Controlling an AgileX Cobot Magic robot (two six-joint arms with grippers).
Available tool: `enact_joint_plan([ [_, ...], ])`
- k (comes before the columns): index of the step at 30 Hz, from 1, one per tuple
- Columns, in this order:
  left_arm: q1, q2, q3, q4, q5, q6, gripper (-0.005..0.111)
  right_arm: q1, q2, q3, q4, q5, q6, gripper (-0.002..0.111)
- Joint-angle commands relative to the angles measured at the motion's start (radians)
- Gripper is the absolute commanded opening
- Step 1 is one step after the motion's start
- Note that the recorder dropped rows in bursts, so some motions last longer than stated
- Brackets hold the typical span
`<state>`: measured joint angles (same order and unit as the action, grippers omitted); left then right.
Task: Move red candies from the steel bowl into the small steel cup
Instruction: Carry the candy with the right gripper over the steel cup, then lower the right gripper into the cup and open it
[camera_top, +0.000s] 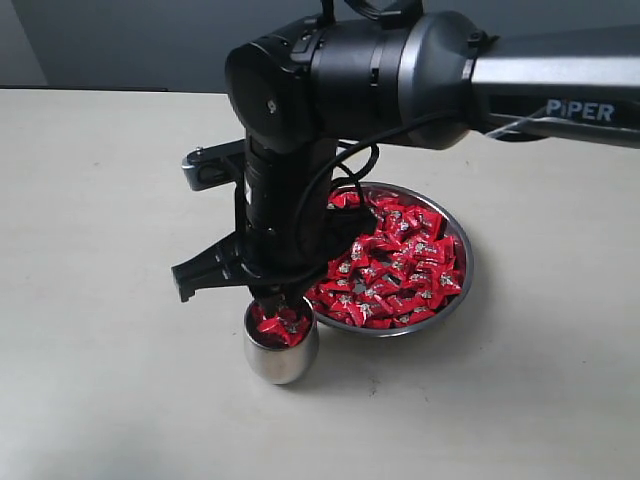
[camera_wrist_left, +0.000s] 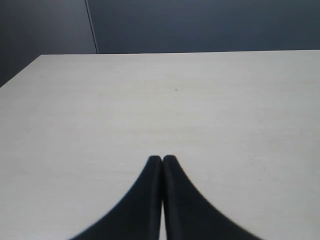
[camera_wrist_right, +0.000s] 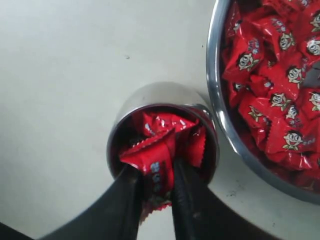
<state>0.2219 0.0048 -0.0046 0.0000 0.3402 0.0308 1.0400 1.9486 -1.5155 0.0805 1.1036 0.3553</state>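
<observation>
The small steel cup (camera_top: 281, 352) stands in front of the steel bowl (camera_top: 461, 262), holding several red candies (camera_top: 280, 323). Many more red candies (camera_top: 395, 265) fill the bowl. My right gripper (camera_top: 278, 300) hangs straight over the cup's mouth, shut on one red candy (camera_wrist_right: 156, 167) that sits at the cup's rim (camera_wrist_right: 161, 100). The bowl's rim (camera_wrist_right: 220, 115) and its candies (camera_wrist_right: 272, 75) lie close beside the cup in the right wrist view. My left gripper (camera_wrist_left: 162, 159) is shut with nothing in it, over bare table, out of the exterior view.
The pale tabletop (camera_top: 100, 300) spreads wide around cup and bowl. The right arm's dark body (camera_top: 330, 80) reaches in from the right and hides part of the bowl's far-left side. A dark wall (camera_wrist_left: 200, 25) stands behind the table.
</observation>
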Motion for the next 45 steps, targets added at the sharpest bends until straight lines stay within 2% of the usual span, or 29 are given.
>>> enact_joint_plan([
  [1, -0.005, -0.005, 0.005, -0.006, -0.01, -0.001, 0.0, -0.002, 0.018, -0.005, 0.0, 0.006, -0.008, -0.001],
  [25, -0.005, -0.005, 0.005, -0.006, -0.01, -0.001, 0.0, -0.002, 0.029, -0.005, 0.013, 0.011, -0.029, 0.0],
  [32, -0.005, -0.005, 0.005, -0.006, -0.01, -0.001, 0.0, -0.002, 0.029, -0.005, 0.008, 0.023, -0.03, 0.032],
  [45, -0.005, -0.005, 0.005, -0.006, -0.01, -0.001, 0.0, -0.002, 0.029, -0.005, 0.008, 0.025, -0.03, 0.034],
])
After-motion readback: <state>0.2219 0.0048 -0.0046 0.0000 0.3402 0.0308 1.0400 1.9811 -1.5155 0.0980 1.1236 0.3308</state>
